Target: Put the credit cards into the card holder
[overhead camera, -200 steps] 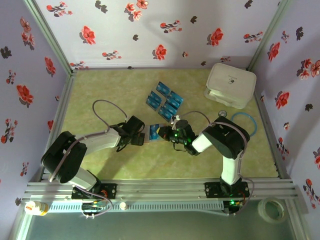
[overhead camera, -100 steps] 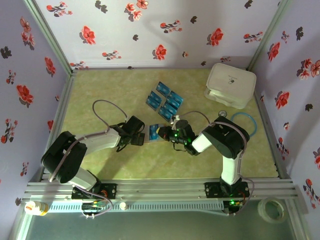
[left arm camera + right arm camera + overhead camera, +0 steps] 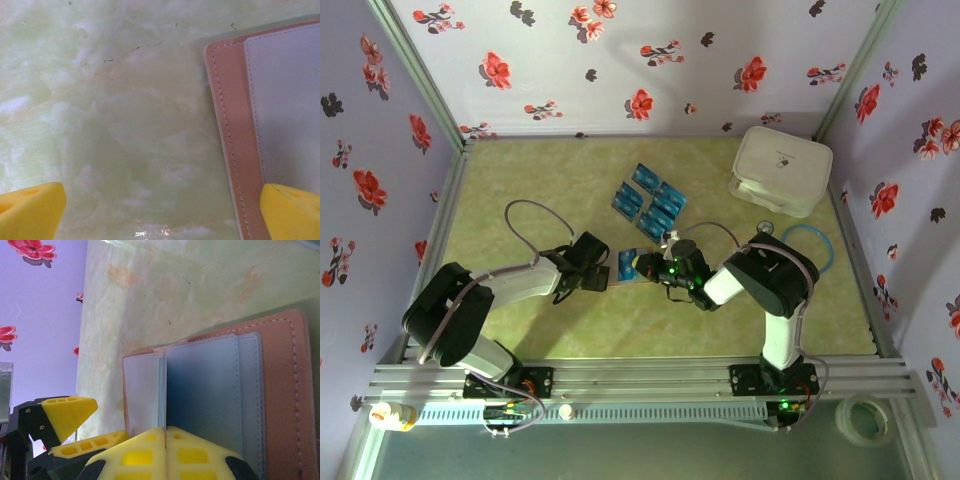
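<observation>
- As nothing has been moved, insertion is judged stalled: credit card (image 3: 163, 390) clamped in right claw (image 3: 165, 432), card holder (image 3: 285, 390) beneath.
- The left claw (image 3: 160, 210) is held apart.

Top cam looks down on whole table (image 3: 520, 200); wrist cams v. close (both see the card holder (image 3: 235, 125)).

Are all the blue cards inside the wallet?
No, several blue cards lie loose on the table, out in the open.

White lidded box (image 3: 782, 170) in the far right corner — blue ring (image 3: 830, 250) just beside it, nearer.
</observation>
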